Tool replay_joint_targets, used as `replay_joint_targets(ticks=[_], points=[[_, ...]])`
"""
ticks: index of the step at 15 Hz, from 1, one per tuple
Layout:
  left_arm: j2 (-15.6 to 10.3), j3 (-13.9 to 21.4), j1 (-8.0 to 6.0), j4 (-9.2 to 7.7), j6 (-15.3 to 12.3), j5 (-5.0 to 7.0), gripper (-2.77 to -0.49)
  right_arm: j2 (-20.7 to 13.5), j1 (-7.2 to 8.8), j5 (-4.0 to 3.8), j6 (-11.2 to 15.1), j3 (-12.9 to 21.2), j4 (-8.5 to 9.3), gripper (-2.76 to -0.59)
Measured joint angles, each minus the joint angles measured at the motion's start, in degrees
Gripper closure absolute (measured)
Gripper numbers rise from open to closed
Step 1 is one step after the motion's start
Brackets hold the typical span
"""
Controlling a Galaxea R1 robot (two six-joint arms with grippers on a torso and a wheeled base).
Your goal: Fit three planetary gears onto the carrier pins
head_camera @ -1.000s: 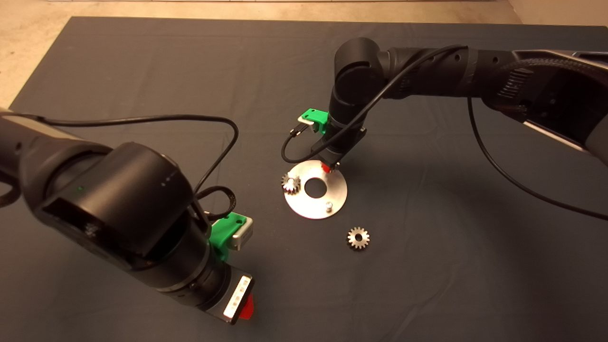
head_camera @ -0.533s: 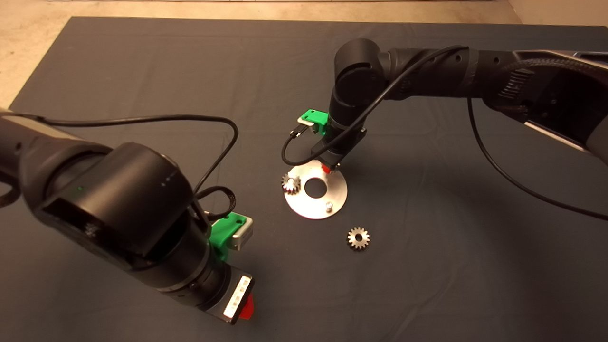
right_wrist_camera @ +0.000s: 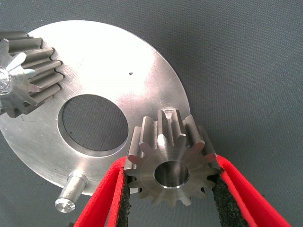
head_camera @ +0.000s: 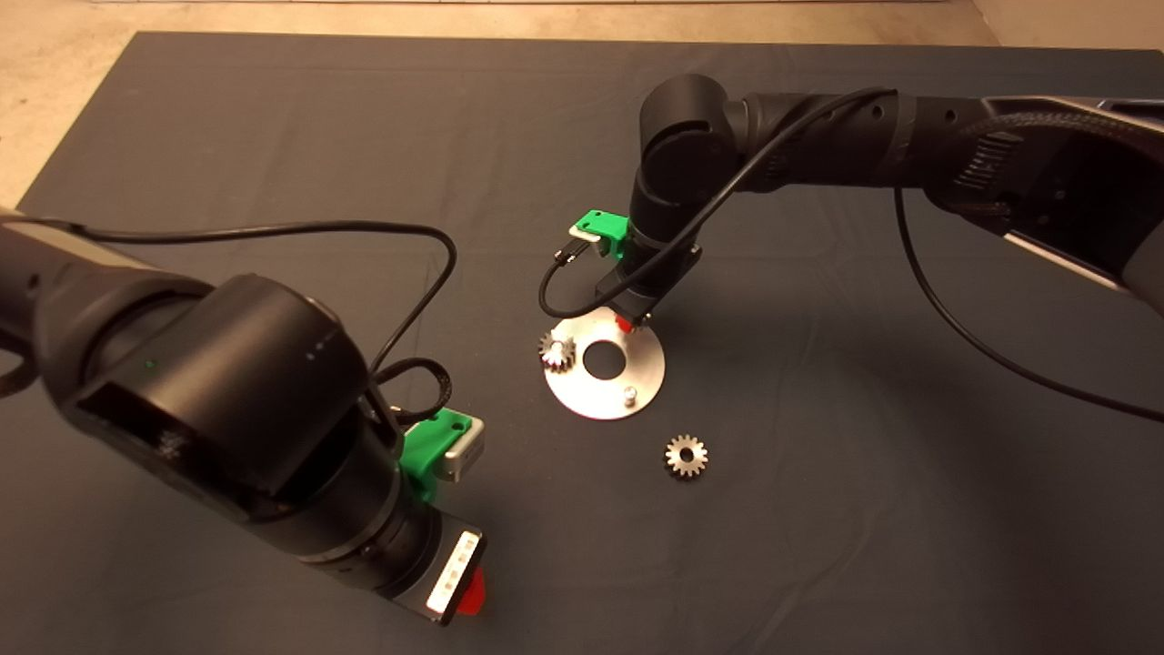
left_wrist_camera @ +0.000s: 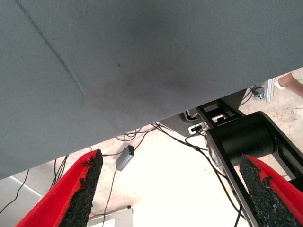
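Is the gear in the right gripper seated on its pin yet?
Not yet, apparently. The right gripper pinches the gear over the disc's rim, and its centre hole looks empty, with no pin through it.

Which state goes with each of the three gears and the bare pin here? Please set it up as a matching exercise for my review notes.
Things:
1. Gear between the right gripper's fingers
2. Gear at the disc's left edge
3. Gear off the disc
4. Pin near the disc's front edge

States:
A. Lying loose on the mat
B. Standing bare, no gear on it
C. Seated on a pin
D. Held over the disc's far edge

Pairs: 1-D, 2-C, 3-A, 4-B
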Motion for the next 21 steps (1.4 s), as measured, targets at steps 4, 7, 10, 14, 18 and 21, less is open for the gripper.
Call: replay_joint_targets(ticks=[4,7,10,14,18,21], points=[[0.0,0.44,0.0,-0.02,-0.38,0.0,-2.04,0.0,0.0,-0.02,0.0,0.0,-0.08,-1.08],[-0.02,0.85,0.0,-0.07,-0.63,0.0,-2.04,0.0,0.0,-0.02,0.0,0.0,-0.33,-1.08],[0.0,1.1,0.0,-0.09,-0.82,0.02,-2.04,0.0,-0.02,-0.03,0.0,0.0,-0.66,-1.08],[-0.02,1.13,-0.01,-0.09,-0.85,0.01,-2.04,0.02,-0.04,-0.15,0.0,0.0,-1.16,-1.08],[0.0,1.13,0.0,-0.09,-0.85,0.0,-2.04,0.04,-0.3,-0.13,0.0,0.0,-2.04,-1.16],[0.0,1.14,0.0,-0.09,-0.85,0.0,-2.04,0.04,-0.37,-0.17,0.0,0.0,-2.6,-1.17]])
